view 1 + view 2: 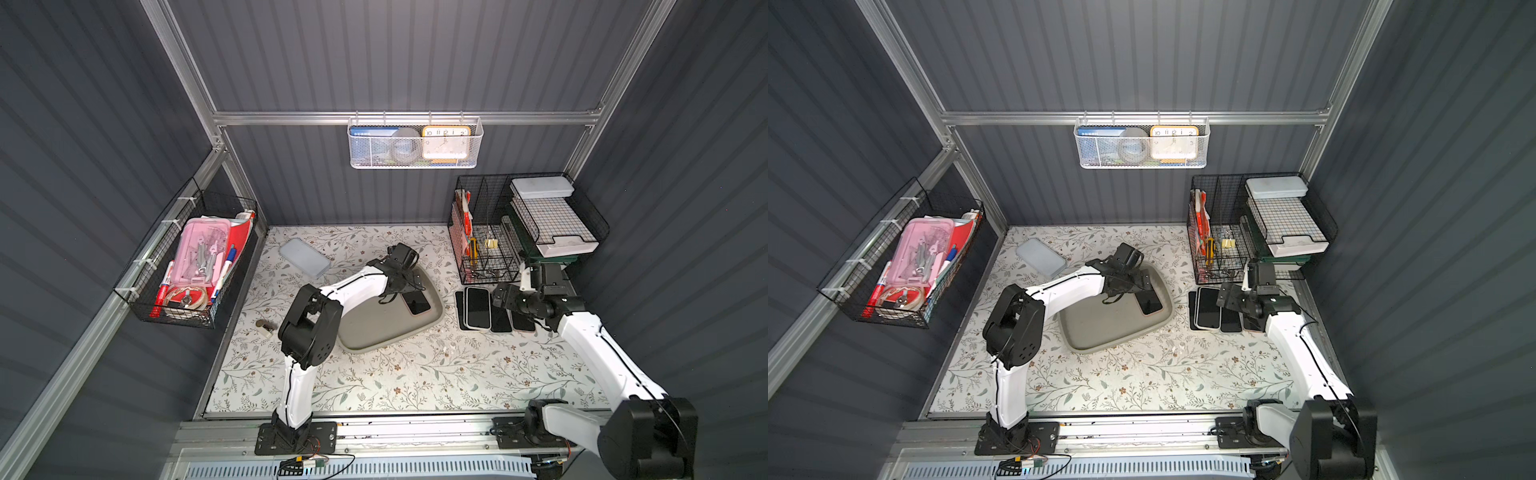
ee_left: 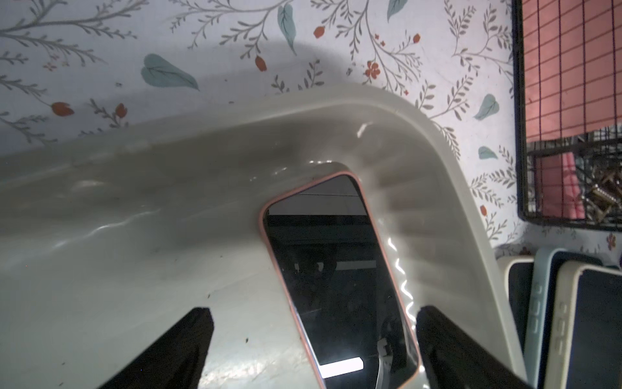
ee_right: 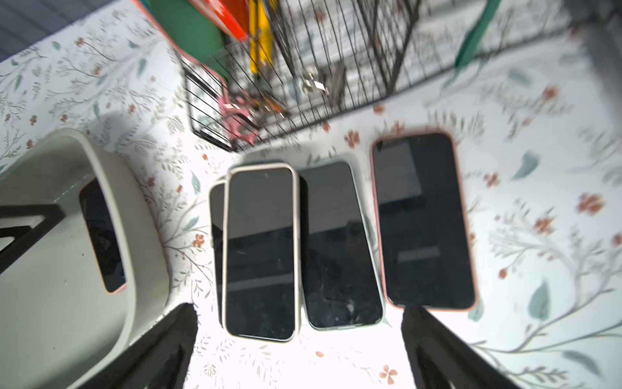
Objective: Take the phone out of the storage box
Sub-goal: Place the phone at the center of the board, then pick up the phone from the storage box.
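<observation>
Holding one phone (image 1: 417, 303): storage box (image 1: 374, 330)

Two matching white-and-black arms, bolted side by side on a metal rail (image 1: 415, 432).
The left arm (image 1: 353, 286) and right arm (image 1: 590, 345) both have glossy white shells on the long links and chunky matte-black housings at the joints, dotted with small screw holes. A thin black cable (image 1: 289, 386) runs along the white shells. The flat black base plates (image 1: 328, 438) show bolts, with loose coloured wires (image 1: 309, 459) by the left one. The gripper fingers (image 2: 181, 350) are black and wedge-shaped.
</observation>
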